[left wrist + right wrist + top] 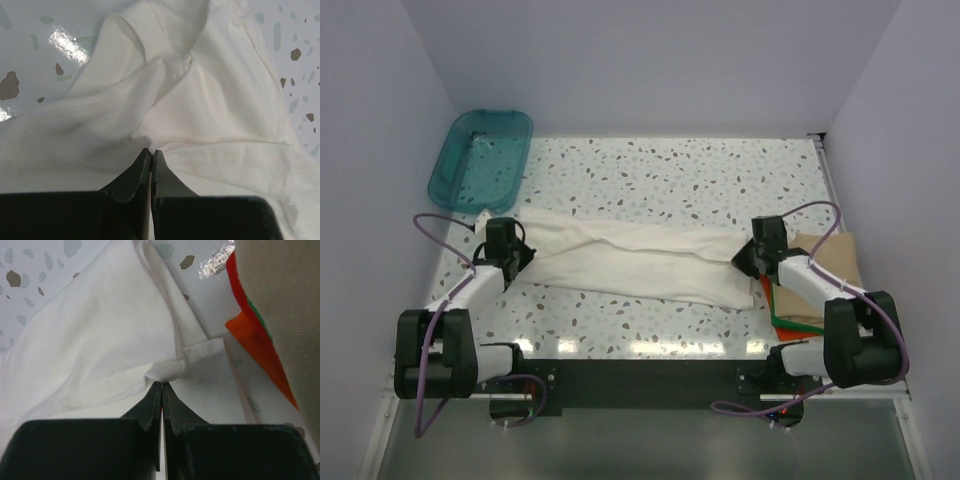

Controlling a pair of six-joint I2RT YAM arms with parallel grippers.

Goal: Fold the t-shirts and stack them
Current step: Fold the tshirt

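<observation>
Off-white shirt lies stretched left to right across the middle of the table, left gripper clamped tight on its left end, right gripper clamped on its right end, just beside the tan shirt

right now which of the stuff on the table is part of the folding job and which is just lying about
Part of the job:
white shirt
tan shirt
orange shirt
green shirt

Just lying about:
tub, far left corner
</observation>
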